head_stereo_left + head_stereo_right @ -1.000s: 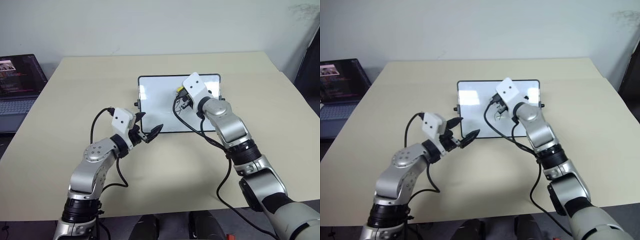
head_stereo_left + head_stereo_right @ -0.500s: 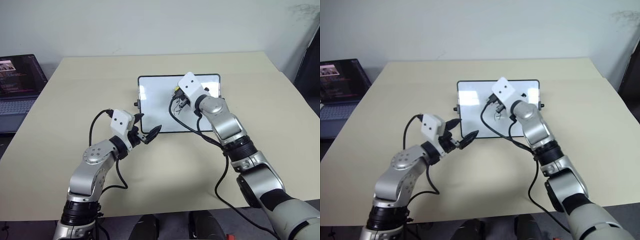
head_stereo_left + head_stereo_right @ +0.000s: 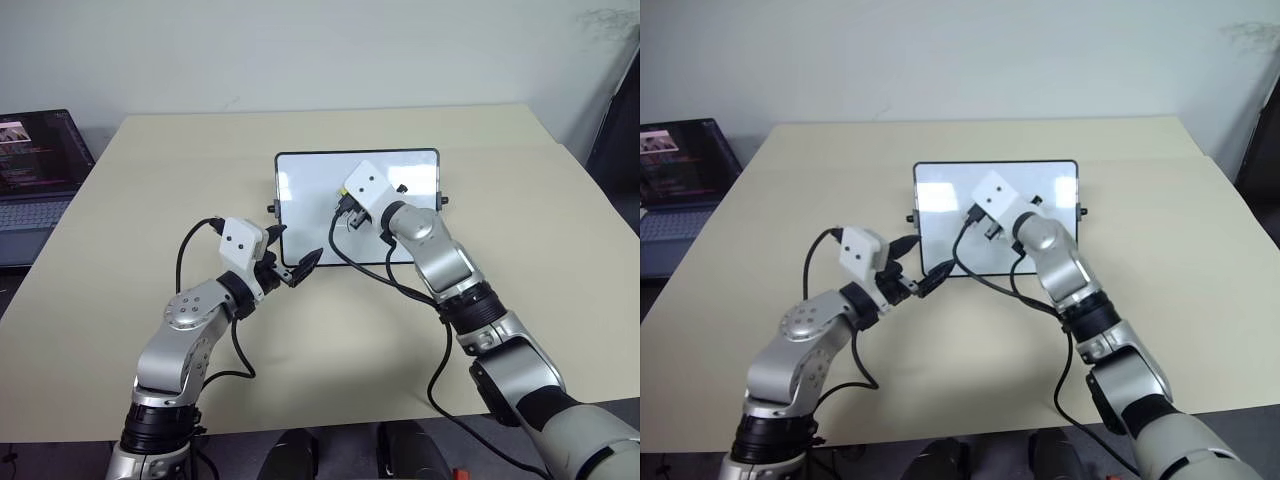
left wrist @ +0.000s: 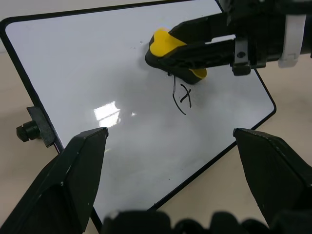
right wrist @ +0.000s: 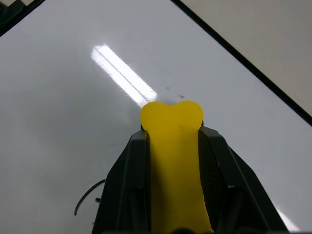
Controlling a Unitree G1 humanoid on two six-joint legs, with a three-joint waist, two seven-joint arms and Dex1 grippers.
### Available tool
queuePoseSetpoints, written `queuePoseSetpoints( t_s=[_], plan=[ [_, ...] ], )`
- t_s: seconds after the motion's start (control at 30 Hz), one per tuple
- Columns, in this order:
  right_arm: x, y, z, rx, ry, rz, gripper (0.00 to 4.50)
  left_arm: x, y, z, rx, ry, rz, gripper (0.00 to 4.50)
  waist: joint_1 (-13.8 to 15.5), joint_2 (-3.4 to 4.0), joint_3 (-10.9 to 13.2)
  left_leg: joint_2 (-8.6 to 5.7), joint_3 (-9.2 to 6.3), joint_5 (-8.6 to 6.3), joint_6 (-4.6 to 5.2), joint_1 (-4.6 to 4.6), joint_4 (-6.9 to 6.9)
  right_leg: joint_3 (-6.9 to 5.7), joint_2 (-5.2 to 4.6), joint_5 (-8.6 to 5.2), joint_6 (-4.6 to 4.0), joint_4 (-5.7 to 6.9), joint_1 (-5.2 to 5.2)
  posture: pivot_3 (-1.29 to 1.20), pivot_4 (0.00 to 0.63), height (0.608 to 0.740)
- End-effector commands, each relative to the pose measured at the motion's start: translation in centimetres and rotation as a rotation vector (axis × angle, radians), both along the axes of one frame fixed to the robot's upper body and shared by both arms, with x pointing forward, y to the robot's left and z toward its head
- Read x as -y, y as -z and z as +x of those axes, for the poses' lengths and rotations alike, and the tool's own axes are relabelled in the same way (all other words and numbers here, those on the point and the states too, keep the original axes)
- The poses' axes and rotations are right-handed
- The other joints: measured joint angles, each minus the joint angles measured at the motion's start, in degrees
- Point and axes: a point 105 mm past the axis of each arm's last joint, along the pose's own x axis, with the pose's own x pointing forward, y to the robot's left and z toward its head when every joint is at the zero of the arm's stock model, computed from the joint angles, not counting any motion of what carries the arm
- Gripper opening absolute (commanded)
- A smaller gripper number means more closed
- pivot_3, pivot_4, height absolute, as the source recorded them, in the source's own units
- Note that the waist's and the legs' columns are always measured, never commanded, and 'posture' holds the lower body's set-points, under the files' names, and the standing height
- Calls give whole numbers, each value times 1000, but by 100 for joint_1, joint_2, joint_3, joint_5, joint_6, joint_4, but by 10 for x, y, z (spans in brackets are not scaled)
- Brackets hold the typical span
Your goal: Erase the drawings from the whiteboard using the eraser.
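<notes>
**Whiteboard half wiped, last strokes just beside the eraser**

Whiteboard (image 3: 310,205) stands tilted at the middle of the beige surface (image 3: 140,200), long side running 9 to 3 o'clock in the head views. The right end effector (image 4: 178,53) is clamped on the yellow eraser (image 4: 168,46), its black fingers (image 5: 122,180) pinching both flanks, the block pressed to the glossy face near the board's centre. The remaining drawings (image 4: 181,97), a few thin black strokes, sit just beside the eraser, touching its edge toward the board's near rim, at about 6 o'clock from it in the head views. The eraser's long axis points along the right arm, toward 10 o'clock.

The left end effector (image 3: 295,262) hangs wide open and holds nothing, at the board's near-left corner; the right arm is plainly nearer the marks.

Against a second ago, the right end effector has slid toward 9 o'clock across the board and rolled slightly; the left has kept its place. A short pull back toward 6 o'clock would likely catch the leftover strokes.
</notes>
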Motion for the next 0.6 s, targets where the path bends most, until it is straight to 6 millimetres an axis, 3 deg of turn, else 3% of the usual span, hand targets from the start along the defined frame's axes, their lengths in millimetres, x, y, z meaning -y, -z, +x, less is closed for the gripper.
queuePoseSetpoints(
  t_s=[0.03,0.37,0.5,0.6],
  plan=[
    [-5,7,-6,-13,-22,-10,981,0,-15,-5,59,8,-5,4500,0,0,0,0,0,0,0,0,1,0,0,0,0,0,0,0,150,740],
    [-2,11,-11,-23,-23,-12,981,2,-15,-6,56,18,-5,4500,2,0,0,-1,-1,0,0,1,1,-1,0,0,0,0,2,0,150,740],
    [2,4,-9,-5,-4,8,981,4,-14,-7,55,26,-5,4500,4,0,0,-1,-3,0,-1,1,1,-2,0,0,0,0,3,0,150,740],
    [6,-14,-7,34,15,65,981,4,-15,-5,55,28,-6,4500,11,0,0,-1,-3,0,-1,1,1,-3,0,0,0,0,3,0,150,740]
  ],
)
